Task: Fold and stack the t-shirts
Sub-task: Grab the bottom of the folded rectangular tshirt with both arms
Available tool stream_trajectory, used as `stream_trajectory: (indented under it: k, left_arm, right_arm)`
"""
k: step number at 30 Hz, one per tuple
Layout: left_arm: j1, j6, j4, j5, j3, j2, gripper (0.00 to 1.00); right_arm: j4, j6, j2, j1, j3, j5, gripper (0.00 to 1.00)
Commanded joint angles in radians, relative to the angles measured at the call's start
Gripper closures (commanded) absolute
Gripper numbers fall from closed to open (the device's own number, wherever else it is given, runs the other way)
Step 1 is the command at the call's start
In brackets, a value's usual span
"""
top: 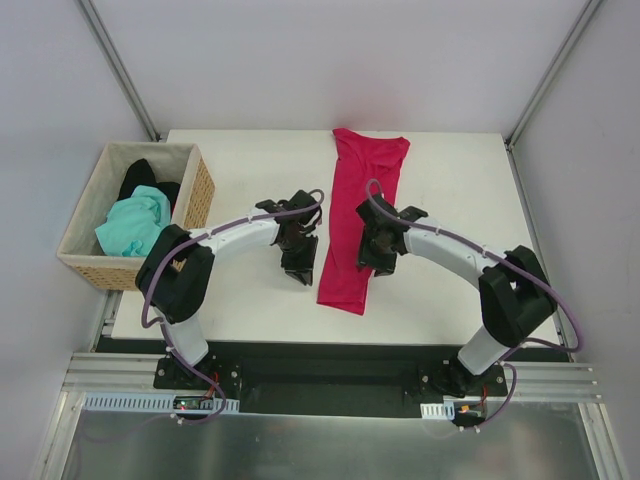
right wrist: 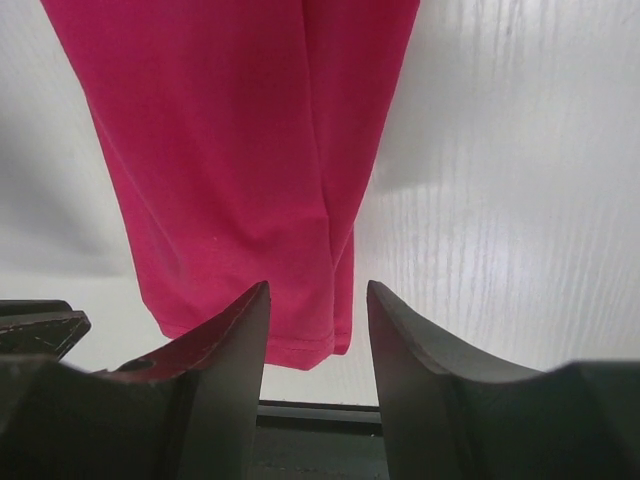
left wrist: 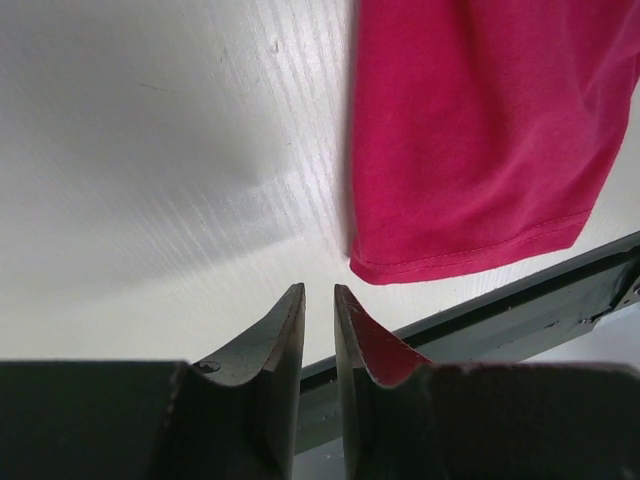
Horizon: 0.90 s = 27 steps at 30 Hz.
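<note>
One white table (top: 250,160) carries a single crimson t-shirt (top: 360,215), lying as a long narrow strip from the far edge down the middle, its hem close to the near edge. The tan wicker basket (top: 200,190) stands off the table's left side and holds the mint-green t-shirt (top: 132,225), crumpled at its near end, with the black t-shirt (top: 140,178) behind it. The right gripper (right wrist: 318,285) is over the right side of the crimson strip, near its hem, fingers moderately apart with nothing between them. The left gripper (left wrist: 319,290) is over bare table just left of that hem, its fingers drawn to a narrow slit, empty.
</note>
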Motion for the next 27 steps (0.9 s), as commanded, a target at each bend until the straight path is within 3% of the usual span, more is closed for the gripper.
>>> stream_trajectory:
  k: [1,9,27]
  left_arm:
    - [-0.016,0.001,-0.007,0.026,-0.031,-0.02,0.83]
    - [-0.022,-0.002,0.016,0.023,-0.062,-0.033,0.83]
    - [-0.068,-0.038,0.025,0.04,-0.022,0.011,0.85]
  right_arm:
    - [-0.001,0.07,-0.038,0.04,-0.046,0.049,0.53]
    - [-0.001,0.177,-0.117,0.098,-0.152,0.091,0.6]
    - [-0.018,0.252,-0.155,0.232,-0.221,0.106,0.59]
